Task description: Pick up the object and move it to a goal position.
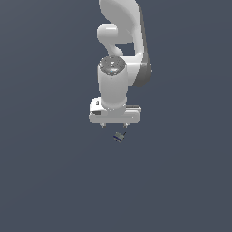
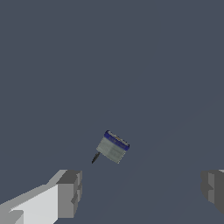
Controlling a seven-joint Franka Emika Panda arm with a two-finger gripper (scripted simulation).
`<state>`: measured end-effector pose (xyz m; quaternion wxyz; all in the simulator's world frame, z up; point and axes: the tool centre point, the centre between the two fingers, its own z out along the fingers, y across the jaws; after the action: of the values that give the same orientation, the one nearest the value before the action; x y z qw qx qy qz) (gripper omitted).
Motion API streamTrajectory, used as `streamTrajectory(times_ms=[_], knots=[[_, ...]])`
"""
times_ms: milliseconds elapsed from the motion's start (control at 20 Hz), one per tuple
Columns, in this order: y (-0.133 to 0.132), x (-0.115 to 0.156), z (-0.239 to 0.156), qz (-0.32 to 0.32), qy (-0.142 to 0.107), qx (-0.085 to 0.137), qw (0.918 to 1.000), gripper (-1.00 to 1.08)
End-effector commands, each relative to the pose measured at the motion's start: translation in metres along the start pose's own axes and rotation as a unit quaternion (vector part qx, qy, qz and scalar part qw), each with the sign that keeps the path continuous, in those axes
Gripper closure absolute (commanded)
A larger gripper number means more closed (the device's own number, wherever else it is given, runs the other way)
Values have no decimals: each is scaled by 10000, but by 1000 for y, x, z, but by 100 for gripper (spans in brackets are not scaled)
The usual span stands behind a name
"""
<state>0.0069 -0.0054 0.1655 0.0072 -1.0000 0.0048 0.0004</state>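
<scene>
The object [image 1: 119, 137] is a tiny dark grey-and-blue block with pale stripes, lying on the dark floor just in front of the white arm. In the wrist view the object [image 2: 113, 146] shows a grey body with a blue band and a thin dark stub at one side. My gripper [image 1: 114, 125] hangs above and just behind it, open and empty. In the wrist view my gripper [image 2: 140, 190] has its fingers [image 2: 70, 192] wide apart, with the object beyond the gap and nearer the one finger.
The flat dark grey floor [image 1: 50, 181] spreads all round. The white arm [image 1: 120, 50] rises behind the gripper in the exterior view.
</scene>
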Motion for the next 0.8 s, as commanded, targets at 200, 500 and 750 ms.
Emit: streamTrajectory(times_ms=[200,500,750], knots=[[-1,6,-5,-46,84,-13,10000,-92],[-1,15,-15,-174,227,-39,9996,-92],[-2,14,-11,-98,209,-32,9997,-92]])
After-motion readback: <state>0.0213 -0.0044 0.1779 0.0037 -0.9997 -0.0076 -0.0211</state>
